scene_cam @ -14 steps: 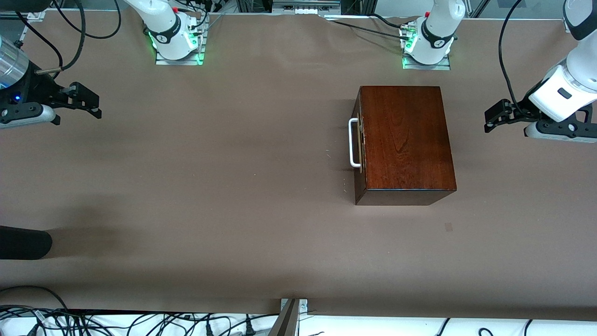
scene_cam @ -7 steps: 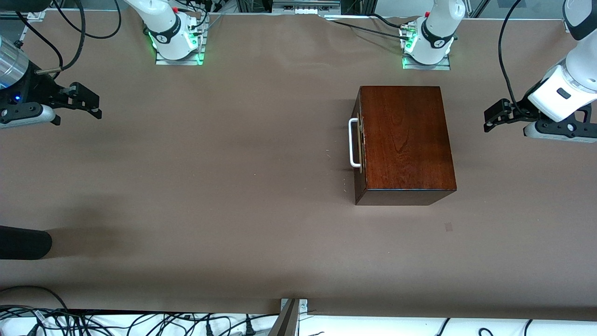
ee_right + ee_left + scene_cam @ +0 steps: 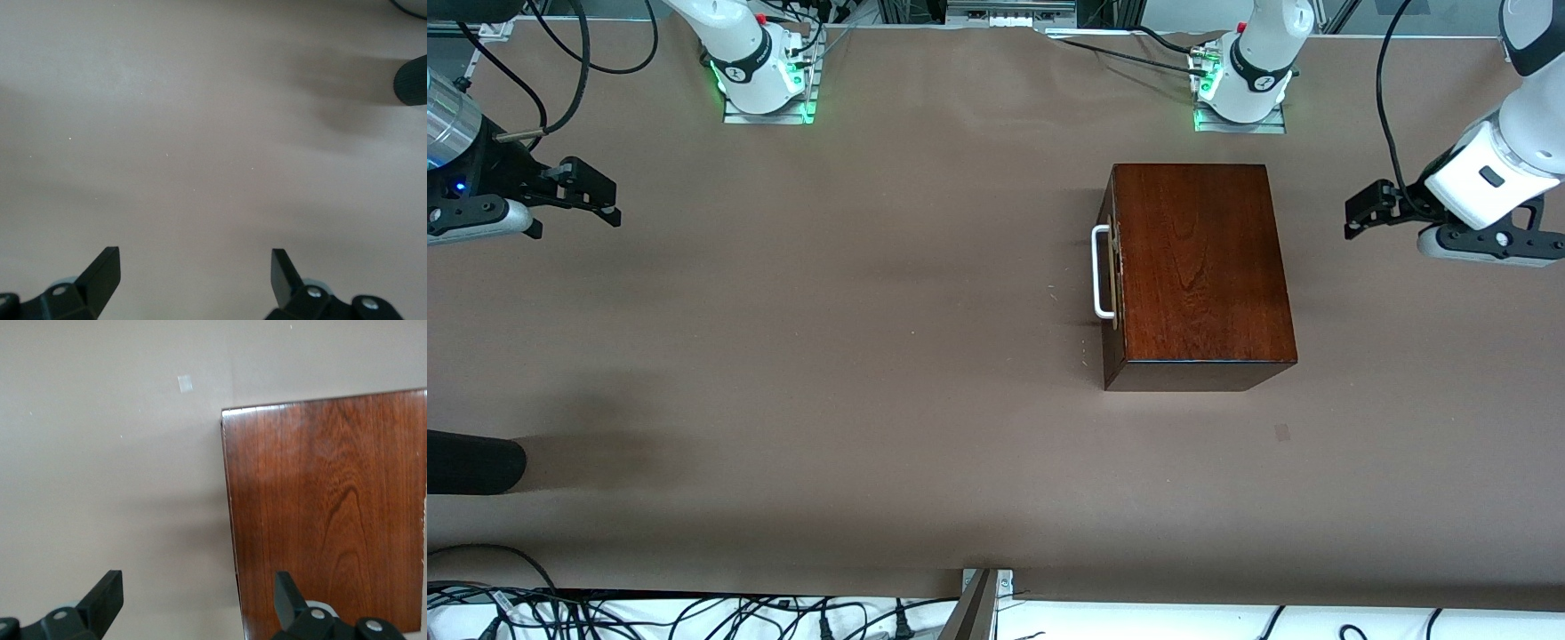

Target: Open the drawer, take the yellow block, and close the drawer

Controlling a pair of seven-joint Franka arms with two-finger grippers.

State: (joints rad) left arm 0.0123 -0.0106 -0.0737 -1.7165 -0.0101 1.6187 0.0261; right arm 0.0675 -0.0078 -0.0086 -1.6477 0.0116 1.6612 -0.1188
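The wooden box (image 3: 1199, 271) sits on the bench (image 3: 827, 356) toward the left arm's end, with its drawer (image 3: 1112, 271) shut, so the yellow block cannot be seen; presumably it lies inside. The drawer front and its white handle (image 3: 1101, 272) face the right arm's end of the bench. The handle bar's long axis runs from near the front camera to far from it, and so does the box's long side.

The left gripper (image 3: 1360, 213) hangs over the bench just beside the closed back of the box, jaws apart; its wrist view shows the box top (image 3: 333, 513) under one finger. It is the nearer arm, but the handle is on the box face turned away from it.

The right gripper (image 3: 596, 200) hangs over its own end of the bench, well apart from the box, jaws spread wide and empty. The handle faces it squarely, so a pull toward that end would probably slide the drawer out.
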